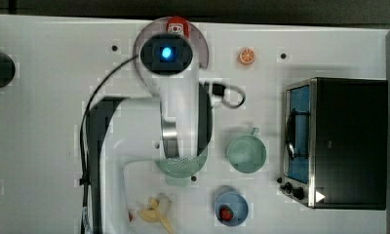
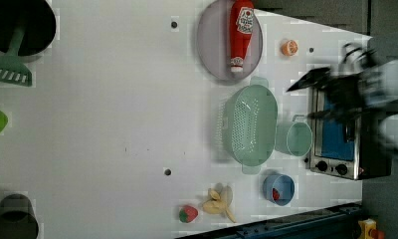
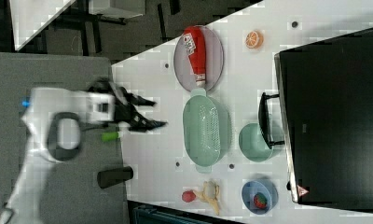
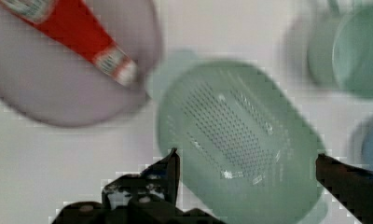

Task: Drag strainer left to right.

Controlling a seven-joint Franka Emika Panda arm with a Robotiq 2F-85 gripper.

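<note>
Pincer [image 4: 247,163]: black two-finger type on the white arm, jaws spread wide, nothing between them. The wrist view has one fingertip [image 4: 168,170] over a long edge of the strainer and the other over its opposite edge, so the spread looks about as wide as the basket's short axis. Held above the strainer, not touching it, as far as the left view and right view let one judge.

Strainer [image 2: 249,124]: pale mint-green oval basket, perforated base, a small lug at each end. Sits upright on the white table [image 2: 112,124], mid-surface and nearer the edge that carries the toaster oven [image 2: 336,134]. One lug reaches the rim of the grey plate [image 2: 212,45], which holds the red ketchup bottle [image 2: 240,32]. Long side just beside the round mint-green mug [image 2: 293,138].

Other items: blue bowl [image 2: 279,189], peeled banana [image 2: 219,201], strawberry [image 2: 188,213], all toward the near edge in the left view; orange slice [image 2: 289,48] by the far edge.

Step in hand: approach; basket not yet gripped or moved, so the drag is wholly outstanding.

Next move calls for: descending so one finger goes inside the wall and one outside, or hooking the rim, then closing and sliding sideways. Mug and plate crowd the basket; either could be pushed along.
</note>
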